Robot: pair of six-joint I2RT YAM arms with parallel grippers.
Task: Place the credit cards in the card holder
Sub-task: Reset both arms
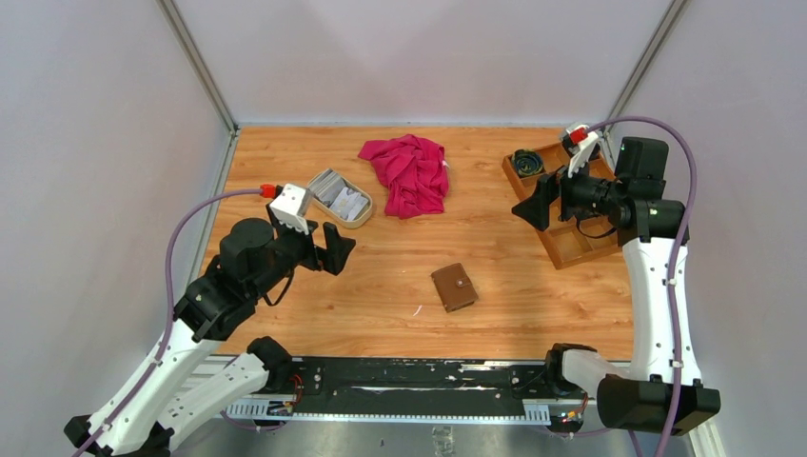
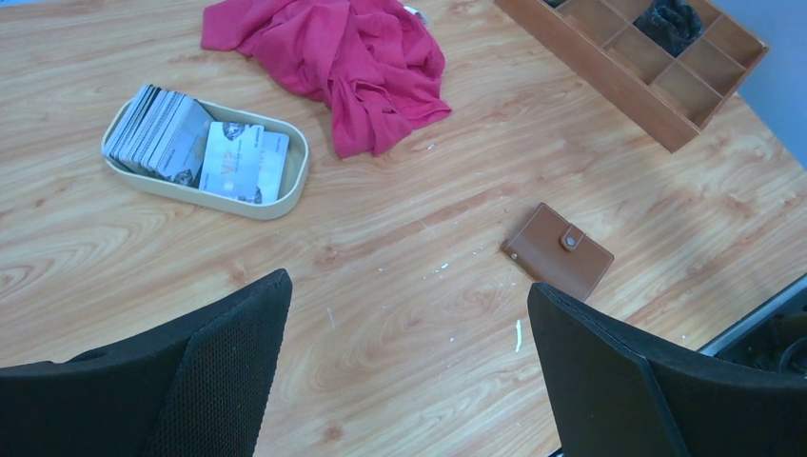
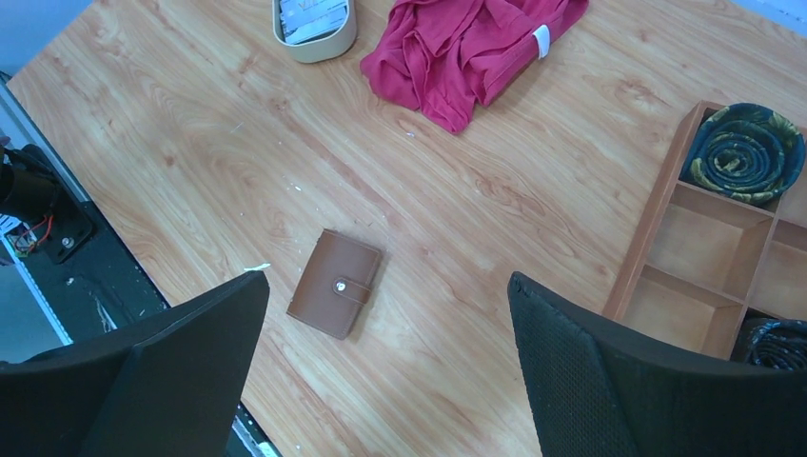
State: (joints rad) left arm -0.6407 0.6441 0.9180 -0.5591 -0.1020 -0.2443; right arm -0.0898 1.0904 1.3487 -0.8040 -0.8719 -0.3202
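Upper left of the top view, the dish (image 1: 362, 220) holds the cards (image 1: 333, 190): a stack leaning on edge at one end and two white ones lying flat beside it. On the right, the wooden tray (image 1: 574, 245) has a dark roll (image 1: 526, 163) in its upper-left compartment. Low centre, the card holder (image 1: 455, 287) lies closed with its snap tab up, long axis near vertical and slightly tilted. The left gripper (image 1: 338, 249) and right gripper (image 1: 535, 204) both gape wide, holding nothing.

Top cam high behind the arm bases (image 1: 269, 364) sees the whole table (image 1: 381, 276), both wrist cams look down from well above on opposite sides, all three sharing the card holder (image 1: 455, 287), red cloth (image 1: 407, 173) and beige dish (image 1: 366, 212).
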